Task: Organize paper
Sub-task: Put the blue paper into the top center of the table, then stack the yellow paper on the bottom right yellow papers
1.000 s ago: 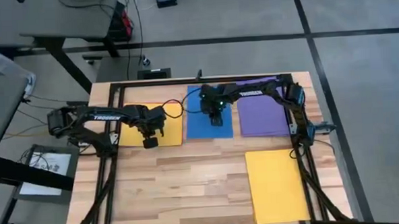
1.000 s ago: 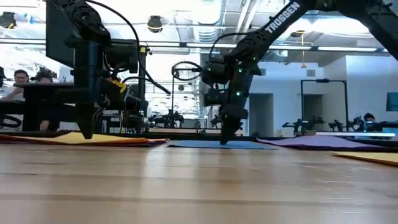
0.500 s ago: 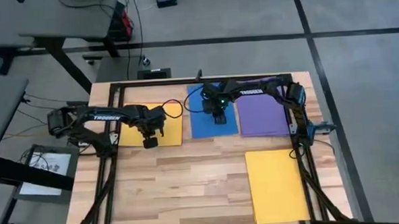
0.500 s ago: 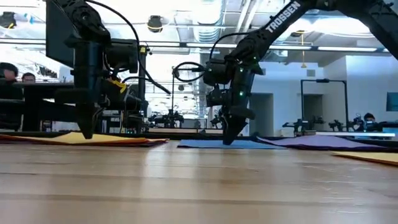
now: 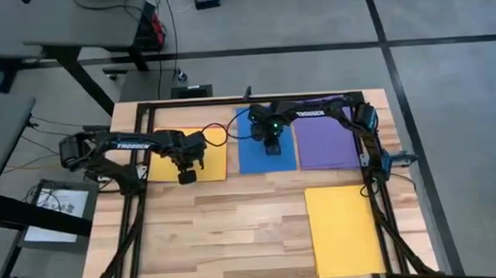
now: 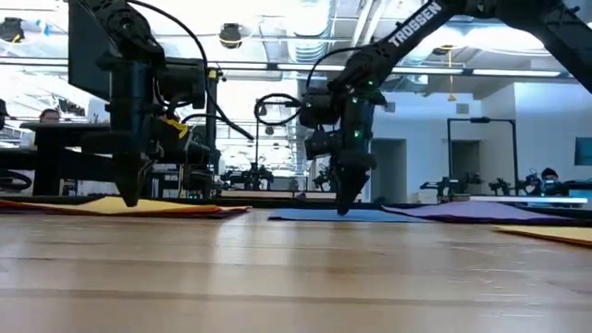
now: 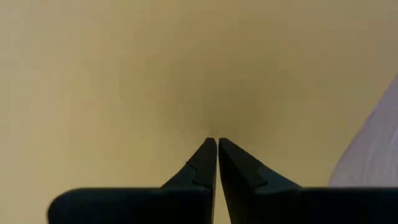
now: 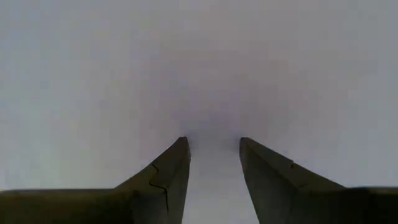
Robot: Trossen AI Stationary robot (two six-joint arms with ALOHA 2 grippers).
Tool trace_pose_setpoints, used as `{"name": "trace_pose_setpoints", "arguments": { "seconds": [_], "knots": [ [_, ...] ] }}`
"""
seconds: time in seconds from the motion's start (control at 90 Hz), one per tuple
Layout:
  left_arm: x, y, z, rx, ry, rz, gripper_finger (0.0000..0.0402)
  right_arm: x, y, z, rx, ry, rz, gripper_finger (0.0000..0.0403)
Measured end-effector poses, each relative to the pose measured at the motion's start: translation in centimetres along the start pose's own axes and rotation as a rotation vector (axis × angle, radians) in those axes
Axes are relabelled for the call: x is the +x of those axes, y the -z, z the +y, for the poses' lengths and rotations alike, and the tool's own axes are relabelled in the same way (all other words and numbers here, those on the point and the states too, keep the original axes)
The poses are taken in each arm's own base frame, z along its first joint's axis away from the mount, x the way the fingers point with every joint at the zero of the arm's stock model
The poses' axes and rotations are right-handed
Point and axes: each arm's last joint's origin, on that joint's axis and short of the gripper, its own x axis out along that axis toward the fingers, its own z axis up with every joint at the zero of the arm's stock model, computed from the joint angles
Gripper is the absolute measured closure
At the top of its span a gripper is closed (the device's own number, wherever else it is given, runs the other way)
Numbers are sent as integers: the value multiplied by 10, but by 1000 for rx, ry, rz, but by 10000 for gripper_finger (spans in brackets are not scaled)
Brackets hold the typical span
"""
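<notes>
Several sheets of paper lie flat on the wooden table. A yellow sheet (image 5: 207,162) is at the far left, a blue sheet (image 5: 253,160) in the far middle, and a purple sheet (image 5: 325,148) right beside the blue one. A second yellow sheet (image 5: 344,231) lies at the near right. My left gripper (image 5: 185,175) stands shut over the first yellow sheet, near its near edge. My right gripper (image 5: 271,146) stands slightly open over the middle of the blue sheet. My left gripper sets its shut fingertips (image 7: 216,144) on the yellow sheet's top face (image 7: 211,118), close to the near edge, pointing straight down from above. The sheet stays flat on the table. My right gripper rests its two parted fingertips (image 8: 182,144) on the blue sheet's top face (image 8: 211,118) near its middle, pointing down. Nothing is between the fingers, and the sheet lies flat on the table.
A black frame (image 5: 255,99) runs along the table's far edge and down both sides. Bare wood (image 5: 227,232) fills the near left and middle. In the low view the yellow sheet's (image 6: 111,205) edge lifts slightly off the table.
My right gripper has moved a little toward the table's right edge with its fingertips down on the blue sheet. The sheet has slid flat with it, and its right edge now lies against the purple sheet. My left gripper has kept still.
</notes>
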Motion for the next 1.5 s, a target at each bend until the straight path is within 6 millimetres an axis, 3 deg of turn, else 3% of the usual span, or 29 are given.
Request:
{"name": "trace_pose_setpoints", "arguments": {
  "seconds": [0.133,0.3,0.4,0.578,0.744,1.078,1.278,1.5],
  "knots": [
    [-9,-7,2,-2,-2,-18,400,-34,-13,-3,133,-11,-11,271],
    [-14,-14,3,16,-6,-51,400,-45,-29,0,591,-281,-143,271],
    [-11,-13,2,72,24,-64,400,-38,-43,14,751,-415,-224,270],
    [4,0,-8,198,236,-86,400,-16,-70,61,922,-543,-360,260],
    [16,7,-10,210,257,-116,400,1,-77,98,1101,-486,-466,252],
    [19,-7,-17,241,330,-330,400,28,-59,116,1293,-423,-430,251],
    [19,-6,-17,238,325,-319,400,36,-52,132,1319,-407,-387,251],
    [19,-6,-17,238,325,-320,400,36,-52,134,1326,-391,-389,251]
  ]
}}
